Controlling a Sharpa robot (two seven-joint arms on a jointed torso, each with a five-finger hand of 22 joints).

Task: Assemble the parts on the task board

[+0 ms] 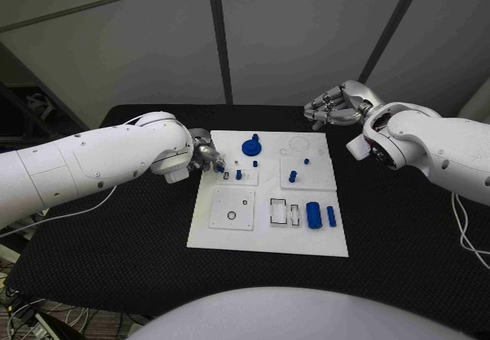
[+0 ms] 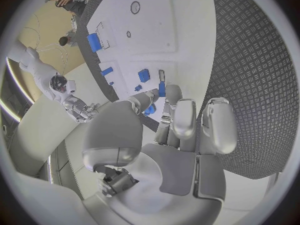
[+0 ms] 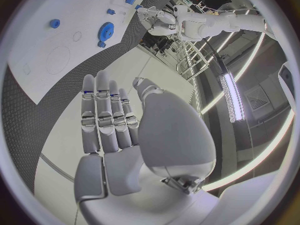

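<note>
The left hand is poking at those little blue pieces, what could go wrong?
The left hand works at the edge of the task board, its fingertips at a small blue peg. The peg could slip away or tip. Other small pegs stand close by, so a finger might knock them. Pushing sideways could also shove the board.
</note>
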